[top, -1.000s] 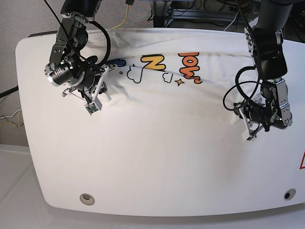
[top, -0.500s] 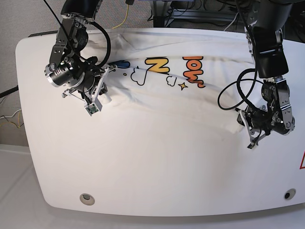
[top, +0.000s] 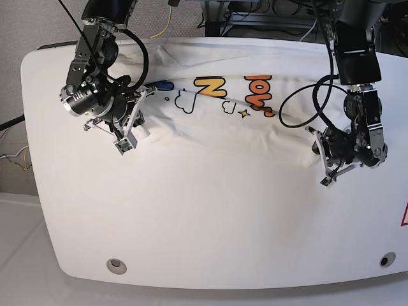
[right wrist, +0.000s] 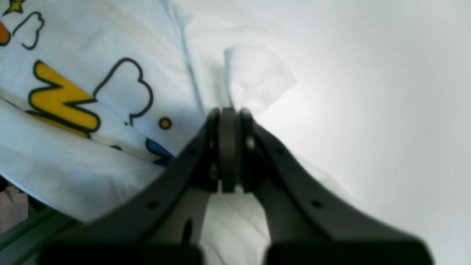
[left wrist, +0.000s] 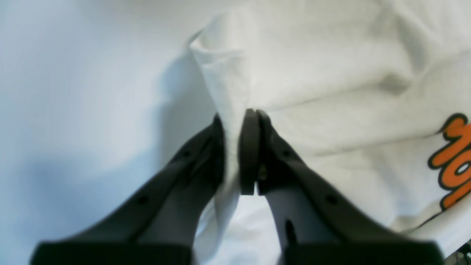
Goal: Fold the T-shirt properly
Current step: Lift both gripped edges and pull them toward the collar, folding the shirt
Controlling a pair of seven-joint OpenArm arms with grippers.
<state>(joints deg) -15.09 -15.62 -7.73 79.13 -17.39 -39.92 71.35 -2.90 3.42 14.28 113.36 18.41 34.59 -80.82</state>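
The white T-shirt (top: pixel 217 137) lies spread over the far half of the white table (top: pixel 210 223), its yellow, blue and orange print facing up. At the shirt's left edge in the base view my right gripper (top: pixel 139 131) is shut on the T-shirt. The right wrist view shows a fabric corner (right wrist: pixel 254 79) sticking out past the right gripper (right wrist: pixel 228 114), beside the yellow letter (right wrist: pixel 59 105). My left gripper (top: pixel 317 148) holds the shirt's right edge. Up close, the left gripper (left wrist: pixel 237 117) pinches a raised fold of the T-shirt (left wrist: pixel 331 73).
A black cable loop (top: pixel 299 111) hangs from the arm on the base view's right, over the shirt. Two round holes (top: pixel 116 266) (top: pixel 384 260) sit near the table's front edge. Cables and a metal frame (top: pixel 255 16) stand behind the table.
The arm on the base view's right dipped toward the front, then came back up and left, dragging the shirt's right edge with it. The other arm has hardly moved.
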